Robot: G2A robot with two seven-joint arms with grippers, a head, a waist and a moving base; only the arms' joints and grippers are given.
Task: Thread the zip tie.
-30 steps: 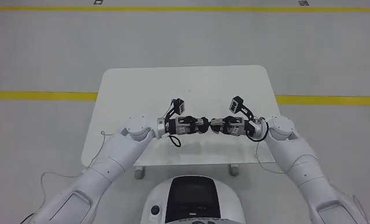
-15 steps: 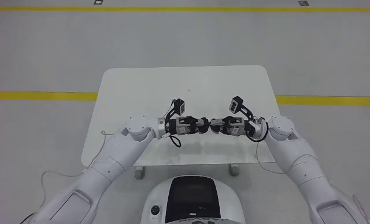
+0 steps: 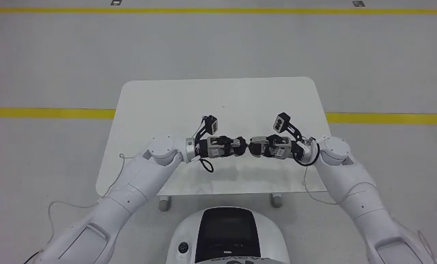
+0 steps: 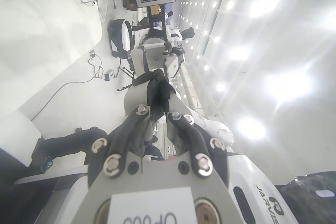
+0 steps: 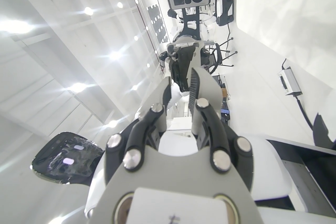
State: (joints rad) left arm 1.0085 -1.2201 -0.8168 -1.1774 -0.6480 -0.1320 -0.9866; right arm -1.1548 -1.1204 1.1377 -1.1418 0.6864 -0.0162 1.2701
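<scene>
zip tie (image 4: pixel 141 79): a thin dark strip is sticking out sideways at the tips of the left tool, in the air above the surface; it is blurred, so I cannot tell where its ends are.
left tool (image 4: pixel 157 97): its dark fingers are pressing together at the tips and seem to be gripping the zip tie.
right tool (image 5: pixel 181 89): its two fingers are standing apart with a clear gap and are holding nothing; the ribbed pad (image 5: pixel 194 86) of one finger is facing inward.
top view: the two tools are pointing at each other, tip to tip, with a small gap between them, over the half of the surface nearer the robot.
right wrist view: the left tool is appearing through the gap between the right fingers, narrow and closed.
left wrist view: the grey body of the right tool is sitting just behind the strip.
surface (image 3: pixel 157 107): white, with rounded corners, it is lying under both arms.
room: a pale floor (image 3: pixel 218 46) with yellow lines (image 3: pixel 54 112) is running around the surface; ceiling lights (image 4: pixel 286 83) are shining; a small box (image 5: pixel 288 83) with a cable (image 5: pixel 302 107) is lying on the floor.
</scene>
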